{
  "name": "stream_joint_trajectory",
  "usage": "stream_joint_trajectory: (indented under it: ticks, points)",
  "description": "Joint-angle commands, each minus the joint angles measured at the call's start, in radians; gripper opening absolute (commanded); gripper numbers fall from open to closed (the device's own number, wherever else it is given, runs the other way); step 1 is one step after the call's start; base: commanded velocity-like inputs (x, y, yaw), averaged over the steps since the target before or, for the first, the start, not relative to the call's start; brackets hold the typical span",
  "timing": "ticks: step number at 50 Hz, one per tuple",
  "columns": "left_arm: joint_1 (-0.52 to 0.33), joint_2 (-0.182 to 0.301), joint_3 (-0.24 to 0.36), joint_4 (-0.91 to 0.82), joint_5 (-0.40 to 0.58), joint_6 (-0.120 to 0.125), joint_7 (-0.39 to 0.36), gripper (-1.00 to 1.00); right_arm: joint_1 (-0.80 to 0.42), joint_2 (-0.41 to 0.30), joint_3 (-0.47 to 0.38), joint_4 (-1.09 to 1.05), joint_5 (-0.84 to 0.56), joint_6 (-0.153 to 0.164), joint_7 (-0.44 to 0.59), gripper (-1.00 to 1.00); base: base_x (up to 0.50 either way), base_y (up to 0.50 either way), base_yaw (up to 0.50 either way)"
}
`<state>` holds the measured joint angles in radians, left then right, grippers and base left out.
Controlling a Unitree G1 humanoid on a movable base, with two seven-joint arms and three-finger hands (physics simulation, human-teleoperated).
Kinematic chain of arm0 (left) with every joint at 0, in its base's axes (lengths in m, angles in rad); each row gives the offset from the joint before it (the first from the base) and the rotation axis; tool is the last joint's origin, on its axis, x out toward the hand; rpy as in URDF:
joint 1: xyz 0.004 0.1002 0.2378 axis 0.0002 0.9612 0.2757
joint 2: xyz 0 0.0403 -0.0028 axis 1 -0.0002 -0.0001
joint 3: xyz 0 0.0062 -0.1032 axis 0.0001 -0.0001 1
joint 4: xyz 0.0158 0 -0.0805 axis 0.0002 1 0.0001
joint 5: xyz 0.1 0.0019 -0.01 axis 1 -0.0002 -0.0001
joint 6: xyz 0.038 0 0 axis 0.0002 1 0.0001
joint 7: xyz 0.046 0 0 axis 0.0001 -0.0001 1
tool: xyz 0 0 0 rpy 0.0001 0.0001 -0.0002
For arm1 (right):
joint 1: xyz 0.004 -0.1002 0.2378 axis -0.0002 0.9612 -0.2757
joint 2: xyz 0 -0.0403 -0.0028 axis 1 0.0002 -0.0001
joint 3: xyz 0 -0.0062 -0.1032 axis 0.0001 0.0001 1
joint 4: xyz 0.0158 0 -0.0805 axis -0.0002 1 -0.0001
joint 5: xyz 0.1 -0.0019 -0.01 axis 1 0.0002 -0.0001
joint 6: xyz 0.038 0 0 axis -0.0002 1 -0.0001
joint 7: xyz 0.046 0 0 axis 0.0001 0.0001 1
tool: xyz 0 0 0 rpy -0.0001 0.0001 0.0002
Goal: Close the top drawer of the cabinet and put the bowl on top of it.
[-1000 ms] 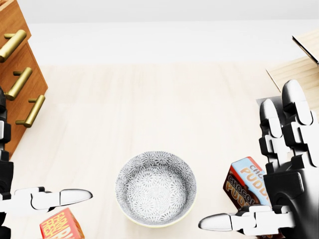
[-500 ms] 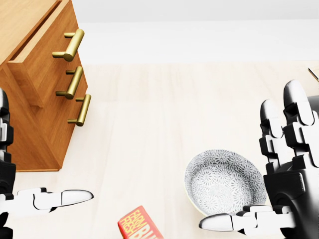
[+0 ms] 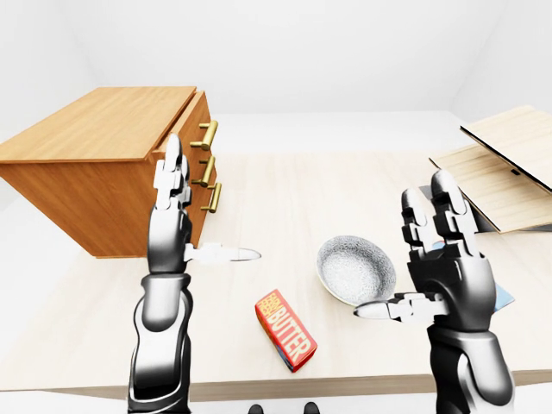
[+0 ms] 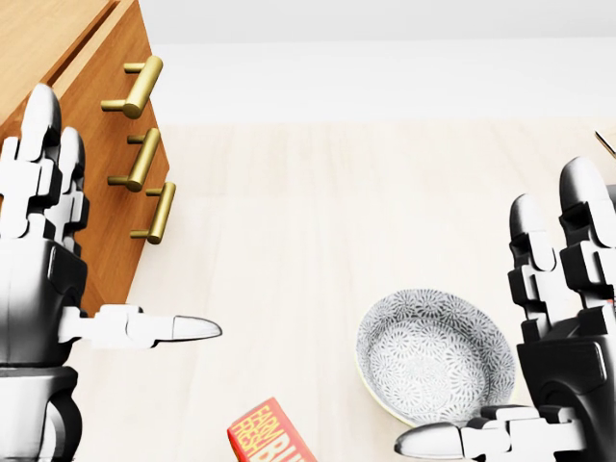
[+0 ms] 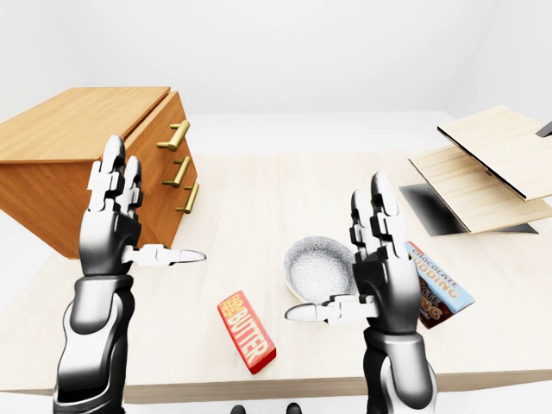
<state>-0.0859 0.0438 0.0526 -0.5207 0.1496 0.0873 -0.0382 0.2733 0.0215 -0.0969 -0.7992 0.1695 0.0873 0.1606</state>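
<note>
The wooden cabinet (image 3: 95, 164) stands at the left of the table, with three brass handles. Its top drawer (image 4: 101, 72) sticks out a little beyond the two below it. A grey-white patterned bowl (image 4: 433, 356) sits upright on the table, right of centre. My left hand (image 4: 125, 221) is raised and open just before the cabinet's lower drawers, thumb pointing right, holding nothing. My right hand (image 3: 401, 250) is also open, palm towards the bowl, at the bowl's right rim with its thumb under the near edge. Whether it touches the bowl I cannot tell.
A red butter box (image 3: 286, 329) lies near the table's bottom edge, left of the bowl. A chocolate pudding box (image 5: 435, 285) lies right of the bowl, behind my right hand. Light wooden boards (image 3: 500, 164) and a dark panel (image 5: 440, 211) fill the right side.
The camera swung left, bringing the cabinet into view and shifting the bowl right. Since then my left hand has risen beside the cabinet; the right hand has dropped slightly.
</note>
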Motion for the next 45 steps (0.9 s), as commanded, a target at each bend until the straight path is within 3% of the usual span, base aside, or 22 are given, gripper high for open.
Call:
stream_joint_trajectory:
  ticks: [1,19,32,45]
  points:
    - [-0.330,0.018,-0.028,0.324,0.070,0.000,-0.014,1.00,-0.005,-0.007,-0.050,-0.035,0.049,0.000,0.013,1.00,0.00,0.00,0.00]
    - [-0.377,0.025,-0.020,0.419,0.050,0.000,-0.015,1.00,-0.007,0.008,-0.052,-0.023,0.037,0.000,0.028,1.00,0.00,0.00,0.00]
    - [-0.449,0.043,0.009,0.522,-0.091,0.000,-0.049,1.00,-0.006,0.009,-0.058,-0.008,0.041,0.000,0.032,1.00,0.00,0.00,0.00]
    - [-0.466,0.062,0.021,0.545,-0.149,0.000,-0.038,1.00,-0.004,0.010,-0.060,-0.006,0.042,0.000,0.035,1.00,0.00,0.00,0.00]
